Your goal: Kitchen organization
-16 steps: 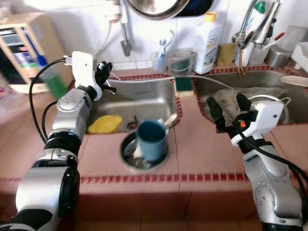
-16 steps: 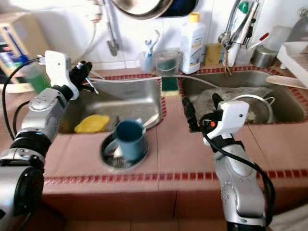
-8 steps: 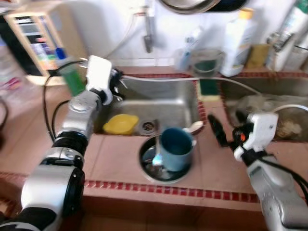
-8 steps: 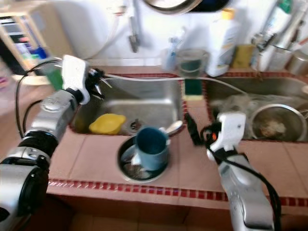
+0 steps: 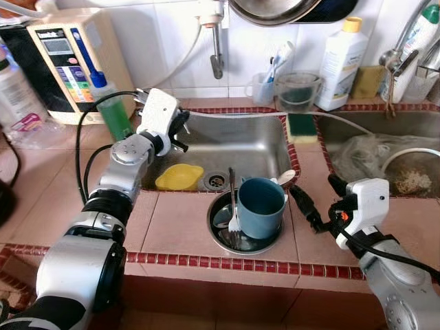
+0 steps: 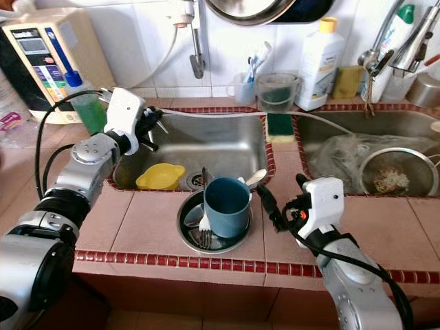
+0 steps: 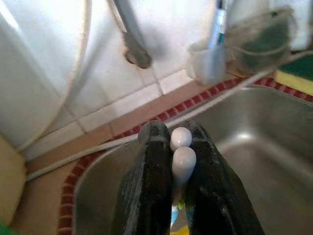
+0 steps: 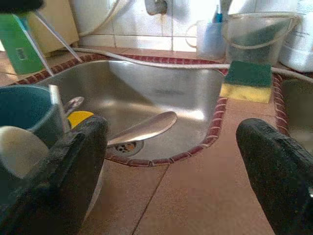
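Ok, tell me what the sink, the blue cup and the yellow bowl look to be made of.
Sink: brushed stainless steel, grey with soft reflections. Blue cup: probably matte plastic, though glazed ceramic is possible; opaque, with little shine. Yellow bowl: likely plastic, thin-rimmed and evenly coloured.

**Room to move around the left sink**

The counter (image 5: 179, 223) between the left arm and the metal dish (image 5: 244, 237) lies bare, so a gripper could come in low there. The dish sits at the sink's front edge, carrying a blue mug (image 5: 261, 206) and an upright fork (image 5: 232, 206) (both stand tall in the way). The right gripper (image 5: 317, 203), fingers spread, is just beside the mug. In the basin (image 6: 220, 148), a yellow bowl (image 5: 179, 177) takes the left floor; the middle is open. A hose (image 6: 227, 114) crosses the back rim, with cups (image 5: 297, 88) and a sponge (image 5: 300, 127) beyond.
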`<state>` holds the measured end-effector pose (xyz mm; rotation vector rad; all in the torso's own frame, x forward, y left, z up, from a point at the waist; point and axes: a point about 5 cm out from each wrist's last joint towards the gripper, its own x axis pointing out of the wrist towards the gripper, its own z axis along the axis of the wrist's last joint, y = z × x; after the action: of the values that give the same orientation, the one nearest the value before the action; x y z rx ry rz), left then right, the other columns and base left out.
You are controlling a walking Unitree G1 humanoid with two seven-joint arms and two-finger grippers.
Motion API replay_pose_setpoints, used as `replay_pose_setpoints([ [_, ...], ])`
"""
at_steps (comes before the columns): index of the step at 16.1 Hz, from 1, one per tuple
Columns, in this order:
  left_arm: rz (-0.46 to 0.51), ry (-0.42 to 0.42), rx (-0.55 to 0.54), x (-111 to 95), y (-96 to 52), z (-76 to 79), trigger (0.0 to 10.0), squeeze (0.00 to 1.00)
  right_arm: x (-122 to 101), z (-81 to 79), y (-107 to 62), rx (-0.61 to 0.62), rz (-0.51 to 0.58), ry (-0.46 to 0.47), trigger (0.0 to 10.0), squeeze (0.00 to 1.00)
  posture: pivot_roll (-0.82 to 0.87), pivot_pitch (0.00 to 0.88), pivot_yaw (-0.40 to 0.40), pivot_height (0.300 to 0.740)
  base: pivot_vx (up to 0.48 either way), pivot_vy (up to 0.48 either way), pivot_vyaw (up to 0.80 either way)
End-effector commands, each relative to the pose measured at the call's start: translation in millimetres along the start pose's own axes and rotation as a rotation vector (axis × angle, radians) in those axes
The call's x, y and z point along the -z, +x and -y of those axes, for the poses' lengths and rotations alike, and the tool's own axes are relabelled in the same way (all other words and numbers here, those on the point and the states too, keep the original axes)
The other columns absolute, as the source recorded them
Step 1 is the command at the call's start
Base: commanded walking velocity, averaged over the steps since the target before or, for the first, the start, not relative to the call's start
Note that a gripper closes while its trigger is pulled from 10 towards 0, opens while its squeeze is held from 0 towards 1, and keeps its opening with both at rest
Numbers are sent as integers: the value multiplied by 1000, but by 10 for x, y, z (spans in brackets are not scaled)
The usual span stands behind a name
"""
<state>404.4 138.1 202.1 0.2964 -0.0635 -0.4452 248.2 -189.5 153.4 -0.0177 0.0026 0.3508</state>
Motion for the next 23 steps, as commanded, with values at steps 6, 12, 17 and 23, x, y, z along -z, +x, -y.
replay_pose_setpoints([
  [6, -100, 46, 100, 211, -10, 174, 10000, 0, -55, -118, -113, -89, 3, 19, 10000, 0, -323, 86, 162, 740, 0, 0, 0],
  [12, -153, 77, 168, 285, 20, 322, 10000, 0, -50, -159, -205, -87, 4, 23, 10000, 0, -361, 82, 197, 740, 0, 0, 0],
  [17, -157, 16, 183, 288, 32, 348, 10000, 1000, -45, -181, -210, -88, 7, 25, 10000, 0, -364, 77, 200, 740, 0, 0, 0],
  [23, -159, 17, 172, 283, 23, 306, 10000, 1000, -49, -191, -179, -106, 10, 21, 10000, 0, -349, 62, 190, 740, 0, 0, 0],
])
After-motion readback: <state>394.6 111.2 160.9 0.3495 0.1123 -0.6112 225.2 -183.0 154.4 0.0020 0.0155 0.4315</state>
